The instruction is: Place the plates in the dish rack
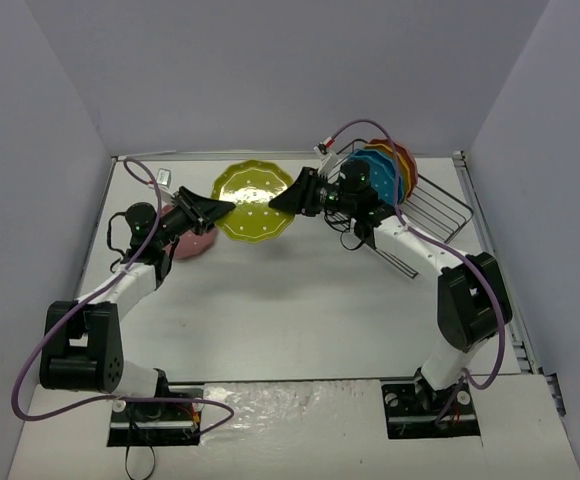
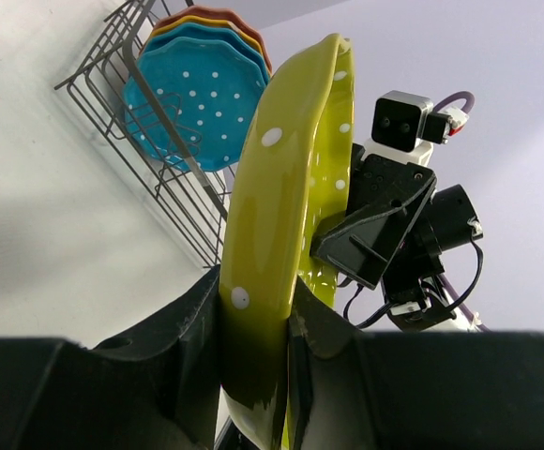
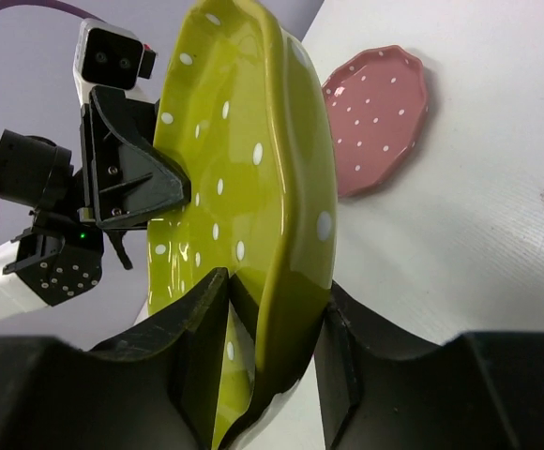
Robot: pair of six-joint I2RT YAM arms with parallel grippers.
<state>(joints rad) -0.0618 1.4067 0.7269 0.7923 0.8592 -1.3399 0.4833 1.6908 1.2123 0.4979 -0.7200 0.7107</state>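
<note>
The lime green plate is held roughly flat above the table between both grippers. My left gripper is shut on its left rim. My right gripper is shut on its right rim. The pink plate lies flat on the table under the left arm, and also shows in the right wrist view. The black wire dish rack stands at the back right. It holds teal blue, orange and reddish plates upright.
Grey walls close in the table on the left, back and right. The right arm's forearm runs along the near side of the rack. A purple cable loops above the rack's plates.
</note>
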